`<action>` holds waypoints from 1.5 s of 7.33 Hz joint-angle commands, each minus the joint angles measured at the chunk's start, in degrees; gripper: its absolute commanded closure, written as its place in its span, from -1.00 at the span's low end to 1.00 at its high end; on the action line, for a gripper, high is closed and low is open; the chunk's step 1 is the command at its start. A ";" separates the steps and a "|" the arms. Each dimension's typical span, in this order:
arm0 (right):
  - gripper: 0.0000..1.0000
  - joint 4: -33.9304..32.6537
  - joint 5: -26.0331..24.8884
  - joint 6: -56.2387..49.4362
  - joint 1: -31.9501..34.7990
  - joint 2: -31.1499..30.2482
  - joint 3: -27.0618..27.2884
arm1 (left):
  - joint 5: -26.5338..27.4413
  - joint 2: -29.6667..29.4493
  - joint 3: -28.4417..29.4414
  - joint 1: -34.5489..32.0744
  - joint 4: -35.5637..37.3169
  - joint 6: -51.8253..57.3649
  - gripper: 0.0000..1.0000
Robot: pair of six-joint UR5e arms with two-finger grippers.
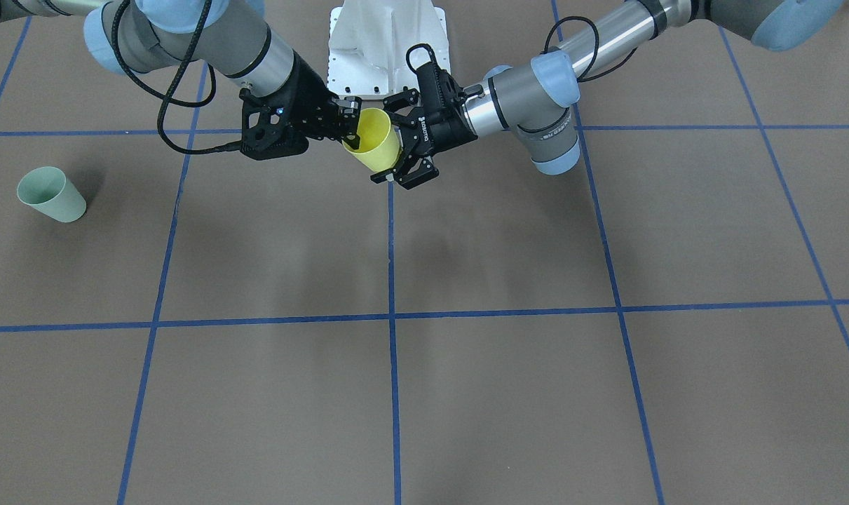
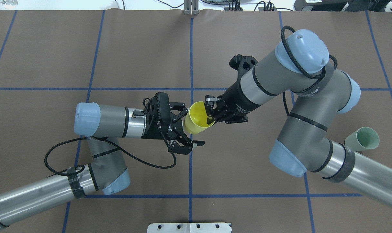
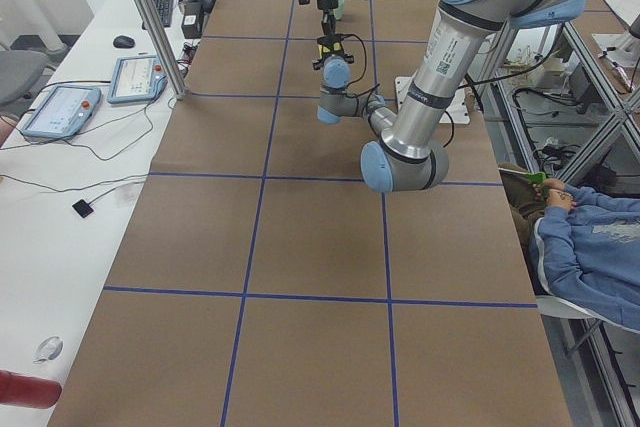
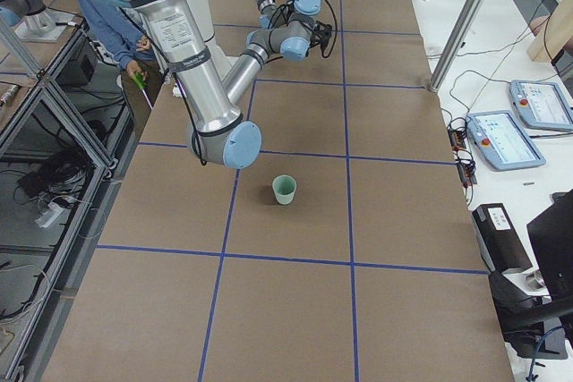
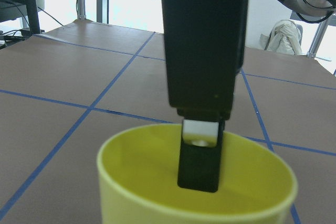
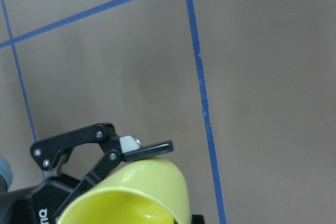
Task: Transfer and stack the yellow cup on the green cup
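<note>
The small bright yellow plastic cup [image 1: 375,144] is up in the air over the middle of the brown table with blue tape lines [image 1: 508,393]. It is tipped, with its mouth turned toward the right arm. The right gripper [image 1: 352,130] pinches the cup's rim, one finger inside and one outside, so the cup hangs from that pinch. The left gripper [image 1: 385,144] has its fingers spread wide, one on each side of the cup's body, and they do not seem to press on it. To me this looks like a hand-over, with the cup's weight now on the right arm alone. The small pale green plastic cup [image 1: 51,194] stands on the table with its mouth up. It is far over on the robot's right side, well apart from the yellow cup. That is likely why the right arm holds the yellow cup: the green one is on its side. A pinch on a thin rim could let the cup swing or slip.
</note>
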 commanded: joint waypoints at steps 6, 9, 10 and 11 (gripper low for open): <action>1.00 -3.82 -2.07 2.49 18.31 -26.94 12.38 | 0.79 -0.28 -0.42 -0.08 -0.08 -0.41 -0.98; 1.00 -3.64 -13.28 -9.32 19.48 -43.74 16.52 | 2.20 -0.20 -0.42 0.00 -0.08 -0.32 -0.98; 1.00 -3.29 -14.71 -17.64 19.39 -47.53 16.17 | 2.46 -0.28 -0.33 0.00 -0.08 -0.41 -0.98; 1.00 -3.11 -14.20 -20.86 20.00 -48.78 16.08 | 2.98 -0.28 -0.33 0.00 -0.08 -0.41 -0.98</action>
